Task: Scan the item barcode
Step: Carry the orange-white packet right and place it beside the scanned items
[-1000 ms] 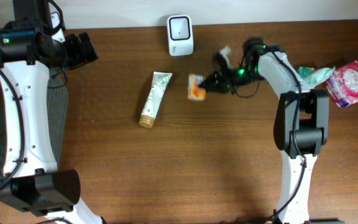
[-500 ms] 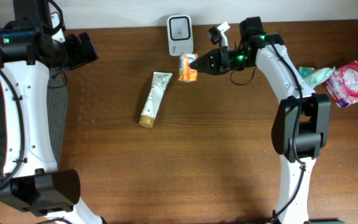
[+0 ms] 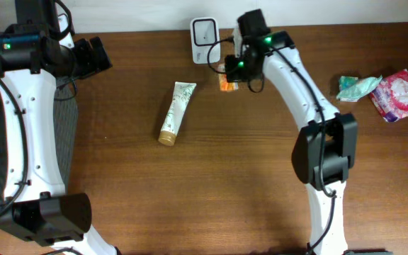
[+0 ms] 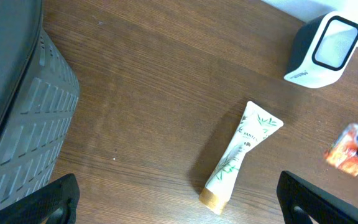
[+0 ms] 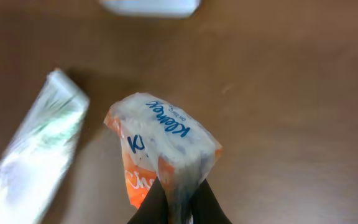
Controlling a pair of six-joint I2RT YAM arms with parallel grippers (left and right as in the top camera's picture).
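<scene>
Orange-and-white tissue pack (image 3: 226, 84) is what I see pinched in the right gripper (image 3: 234, 74), whose fingers are pressed together on one thin end of the wrapper. The pack sits above the wooden table (image 3: 211, 184), just beside the white scanner (image 3: 205, 30), on its right and front side. From the right wrist view, its long axis runs from the fingertips (image 5: 194, 202) up and to the left. Its free end points toward the blurred scanner at the top edge, and the blue-lettered face is turned to the camera. I cannot tell from overhead how it tilts, as the arm hides most of it. The left gripper (image 3: 98, 55) hangs spread wide at far left, well apart. A cream tube (image 3: 176, 112) lies left of the pack.
</scene>
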